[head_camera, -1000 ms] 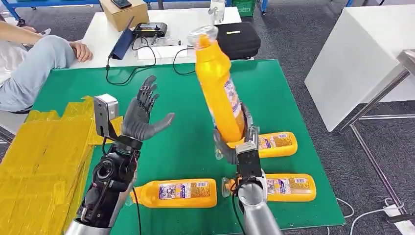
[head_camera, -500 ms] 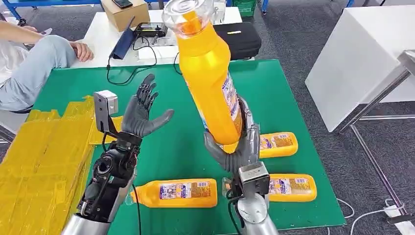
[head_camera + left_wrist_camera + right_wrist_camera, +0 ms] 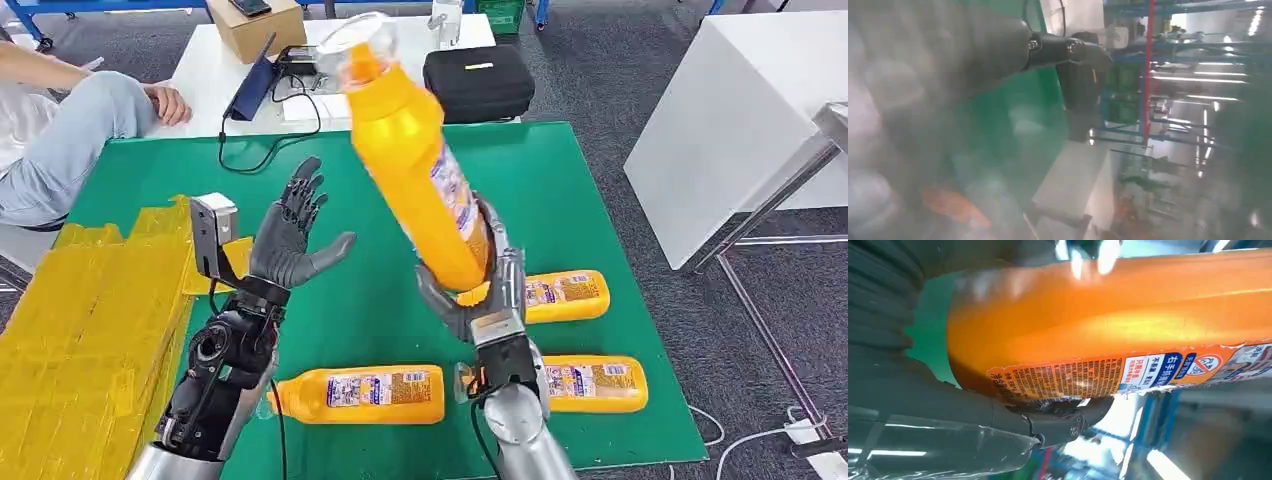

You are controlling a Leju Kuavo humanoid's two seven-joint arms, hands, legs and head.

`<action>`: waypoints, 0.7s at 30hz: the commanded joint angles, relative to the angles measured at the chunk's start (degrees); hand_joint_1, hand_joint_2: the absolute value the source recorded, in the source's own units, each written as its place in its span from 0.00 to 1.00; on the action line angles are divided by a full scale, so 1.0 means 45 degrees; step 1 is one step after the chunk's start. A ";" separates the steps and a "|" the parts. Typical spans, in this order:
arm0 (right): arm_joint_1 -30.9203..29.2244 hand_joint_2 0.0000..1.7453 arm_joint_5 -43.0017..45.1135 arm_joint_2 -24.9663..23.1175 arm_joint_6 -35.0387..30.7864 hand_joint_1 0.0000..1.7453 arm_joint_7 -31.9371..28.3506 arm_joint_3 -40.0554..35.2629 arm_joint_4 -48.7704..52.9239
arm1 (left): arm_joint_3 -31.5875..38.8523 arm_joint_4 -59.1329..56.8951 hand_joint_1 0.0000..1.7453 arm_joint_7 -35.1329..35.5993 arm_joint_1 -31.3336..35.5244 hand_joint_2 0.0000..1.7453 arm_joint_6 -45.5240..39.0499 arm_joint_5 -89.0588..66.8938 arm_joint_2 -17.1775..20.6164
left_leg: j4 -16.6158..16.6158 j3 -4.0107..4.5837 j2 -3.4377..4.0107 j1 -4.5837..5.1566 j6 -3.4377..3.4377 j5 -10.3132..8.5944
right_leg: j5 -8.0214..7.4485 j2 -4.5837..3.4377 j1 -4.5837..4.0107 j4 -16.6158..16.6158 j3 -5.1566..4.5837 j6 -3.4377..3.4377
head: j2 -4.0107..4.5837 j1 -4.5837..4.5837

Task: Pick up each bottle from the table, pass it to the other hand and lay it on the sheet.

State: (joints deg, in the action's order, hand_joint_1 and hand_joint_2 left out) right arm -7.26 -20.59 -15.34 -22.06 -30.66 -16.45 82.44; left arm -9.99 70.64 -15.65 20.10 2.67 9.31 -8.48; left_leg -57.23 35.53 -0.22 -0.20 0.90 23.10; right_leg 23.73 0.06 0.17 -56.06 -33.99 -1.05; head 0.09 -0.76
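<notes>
Grey carpeted flooring surrounds a rectangular table covered in flat green matting [image 3: 590, 200], which serves as the reference landmark. Beyond the far edge of the green matting stands a white table [image 3: 205, 60] carrying a brown cardboard box [image 3: 255, 25], a black zipped fabric case [image 3: 477, 80] and black cables [image 3: 270, 140]. A seated person [image 3: 60, 130] in blue trousers sits just beyond the far left corner of the matting. A crinkled translucent yellow plastic sheet [image 3: 90, 330] covers the left side of the matting.

Three orange plastic bottles lie flat on the matting along its near edge: one at near centre [image 3: 360, 393], one at near right [image 3: 595, 383], and one just beyond it [image 3: 565, 293], partly behind the right hand.

The right hand [image 3: 480, 295] grips the base of a tall orange plastic bottle [image 3: 415, 170] with a printed label and clear cap, fingers wrapped around it. This bottle is raised above the centre of the matting, tilted with its cap leaning toward the far left.

The left hand [image 3: 290, 235] is raised above the left half of the matting, palm facing the held bottle, fingers spread apart and holding nothing. Green matting separates it from the bottle.
</notes>
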 commanded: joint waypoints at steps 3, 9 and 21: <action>-0.1090 1.00 0.0200 0.0276 -0.0179 1.00 0.0076 0.1780 -0.1875 | -0.0137 0.0053 0.00 0.0043 0.0025 1.00 0.0053 0.0095 0.0372 | 0.0004 -0.0054 0.0018 -0.0006 -0.0008 0.0020 | 0.0009 -0.0015 -0.0008 0.0017 0.0057 -0.0001 | 0.0000 0.0000; -0.1228 1.00 0.0076 0.0246 -0.0667 1.00 0.0136 0.2111 -0.2088 | -0.0176 0.0031 0.00 0.0059 0.0056 1.00 0.0069 0.0119 0.0383 | 0.0003 -0.0057 0.0014 -0.0008 -0.0008 0.0023 | 0.0014 -0.0011 -0.0003 0.0012 0.0055 -0.0001 | 0.0000 -0.0005; -0.2023 1.00 -0.0686 0.0228 -0.0651 1.00 -0.0035 0.2387 -0.4002 | -0.0433 -0.0111 0.00 0.0313 0.0089 1.00 0.0333 0.0502 0.0452 | 0.0001 -0.0065 0.0019 -0.0014 -0.0007 0.0027 | 0.0015 -0.0015 -0.0012 0.0016 0.0068 0.0000 | 0.0000 0.0000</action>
State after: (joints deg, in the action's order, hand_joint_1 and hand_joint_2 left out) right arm -12.14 -20.04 -14.60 -26.18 -30.84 -5.05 74.33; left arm -10.08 72.06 -15.30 19.26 3.21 10.47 -8.07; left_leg -57.24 35.52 -0.21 -0.20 0.91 23.09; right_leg 23.73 0.06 0.18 -56.06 -33.98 -1.04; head 0.09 -0.76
